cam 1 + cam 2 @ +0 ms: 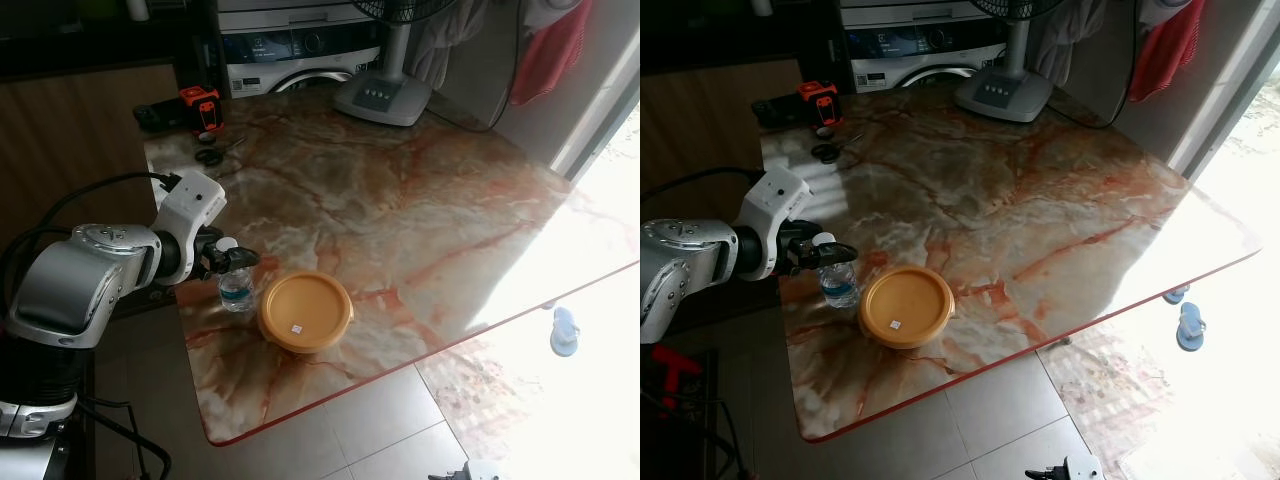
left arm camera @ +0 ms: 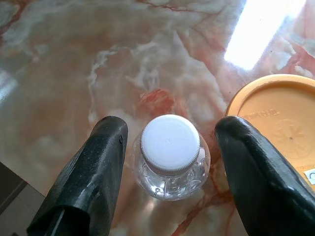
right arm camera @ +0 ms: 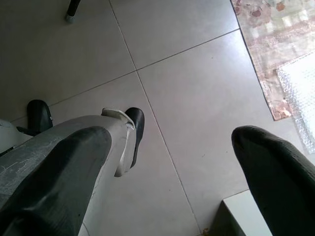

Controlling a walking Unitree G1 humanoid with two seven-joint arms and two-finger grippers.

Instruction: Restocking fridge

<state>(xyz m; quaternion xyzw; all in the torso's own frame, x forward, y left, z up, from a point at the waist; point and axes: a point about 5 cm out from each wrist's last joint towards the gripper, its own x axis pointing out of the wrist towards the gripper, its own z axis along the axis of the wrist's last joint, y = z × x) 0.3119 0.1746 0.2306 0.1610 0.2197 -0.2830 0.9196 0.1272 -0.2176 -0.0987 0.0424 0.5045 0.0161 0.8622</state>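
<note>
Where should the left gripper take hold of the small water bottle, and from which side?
Grip the water bottle on its clear body just below the white cap, probably from the table's near left edge, as the left gripper now does, fingers open either side. It stands upright, and the orange lid crowds its right.

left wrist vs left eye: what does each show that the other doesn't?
Left wrist: the bottle's white cap seen from above, with a gap between it and each black finger of the open left gripper.
Left eye: the silver left arm, the whole marble table, a fan base and a washing machine behind it.
Both: the water bottle beside the orange lidded container.
</note>
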